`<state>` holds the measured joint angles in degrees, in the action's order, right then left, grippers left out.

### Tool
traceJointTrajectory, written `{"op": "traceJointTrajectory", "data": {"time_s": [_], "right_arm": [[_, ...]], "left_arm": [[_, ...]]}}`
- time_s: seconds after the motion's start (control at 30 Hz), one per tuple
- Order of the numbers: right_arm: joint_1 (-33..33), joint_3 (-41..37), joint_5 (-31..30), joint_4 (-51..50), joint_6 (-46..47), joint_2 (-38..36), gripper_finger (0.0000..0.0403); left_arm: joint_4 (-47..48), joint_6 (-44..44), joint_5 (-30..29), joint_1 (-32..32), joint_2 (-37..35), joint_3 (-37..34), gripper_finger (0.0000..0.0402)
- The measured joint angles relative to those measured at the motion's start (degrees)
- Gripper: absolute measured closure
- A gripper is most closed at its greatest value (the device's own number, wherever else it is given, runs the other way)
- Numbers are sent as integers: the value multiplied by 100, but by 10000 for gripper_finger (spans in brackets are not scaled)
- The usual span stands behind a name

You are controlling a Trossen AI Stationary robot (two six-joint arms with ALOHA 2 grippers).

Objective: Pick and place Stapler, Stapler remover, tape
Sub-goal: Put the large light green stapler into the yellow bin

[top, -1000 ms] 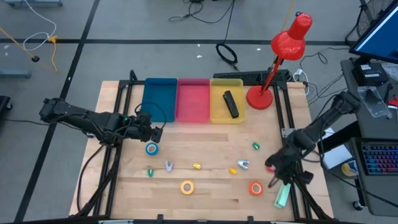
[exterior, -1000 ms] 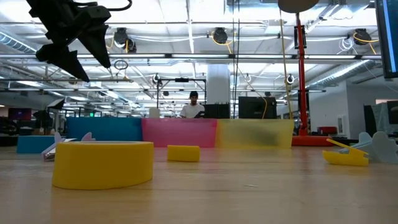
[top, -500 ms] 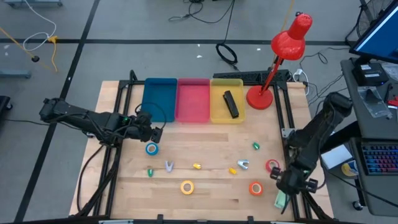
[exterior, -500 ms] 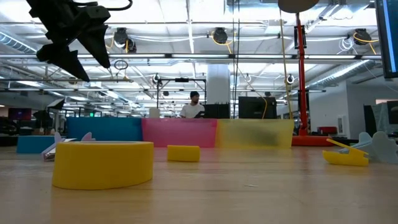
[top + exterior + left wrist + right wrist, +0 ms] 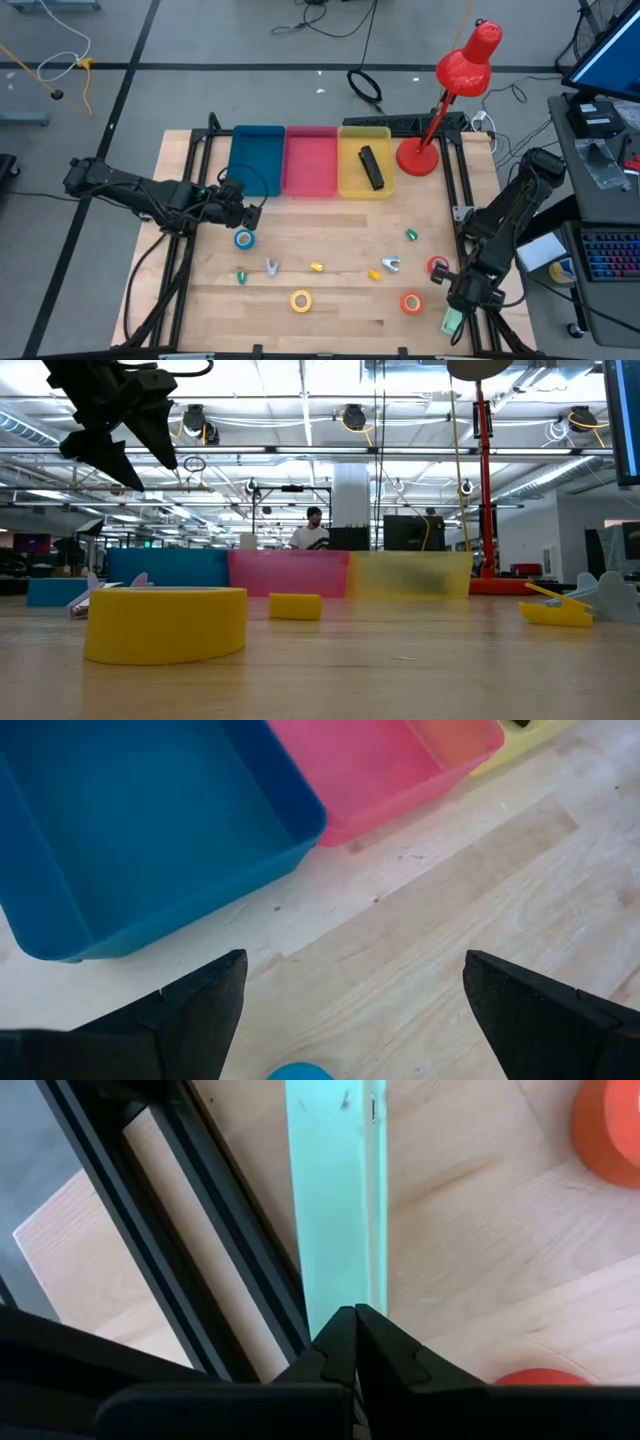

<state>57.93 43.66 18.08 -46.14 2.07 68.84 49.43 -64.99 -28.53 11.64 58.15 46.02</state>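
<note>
- The right gripper [image 5: 468,293] hangs over the near right corner of the pale wooden table [image 5: 330,230], directly above the long mint-green plastic stapler [image 5: 453,318] that lies beside the black frame rail [image 5: 200,1250].
- Its two dark fingers [image 5: 345,1350] are pressed together with nothing between them. Judging by this, they must spread before descending, or they will only push the stapler.
- The stapler sits very close to the rail, so the fingers should straddle its narrow width and stay clear of the rail.
- The orange-red tape ring [image 5: 411,302] and red tape ring [image 5: 438,267] lie just beside; approach straight down to avoid nudging them.
- The left gripper [image 5: 247,214] waits near the blue plastic bin [image 5: 257,158], fingers [image 5: 180,1010] spread wide, above the blue tape roll [image 5: 244,239].
- A black stapler-like object [image 5: 371,167] already lies in the yellow bin [image 5: 364,186]; the mint one likely belongs there too.
</note>
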Motion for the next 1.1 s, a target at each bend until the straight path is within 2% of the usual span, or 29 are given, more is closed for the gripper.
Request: {"op": "traceJointTrajectory", "data": {"time_s": [0.27, 0.47, 0.73, 1.1], "right_arm": [[-1, 0, 16, 0, 24, 0, 391], [-7, 0, 335, 4, -20, 0, 342], [-9, 0, 307, 98, -124, 0, 260], [-62, -2, 302, 519, -470, 110, 216]], "left_arm": [[0, 0, 2, 0, 0, 0, 35], [0, 0, 2, 0, 0, 0, 31], [-1, -4, 1, 0, 0, 0, 27], [-2, -20, 0, 1, 0, 0, 31]]}}
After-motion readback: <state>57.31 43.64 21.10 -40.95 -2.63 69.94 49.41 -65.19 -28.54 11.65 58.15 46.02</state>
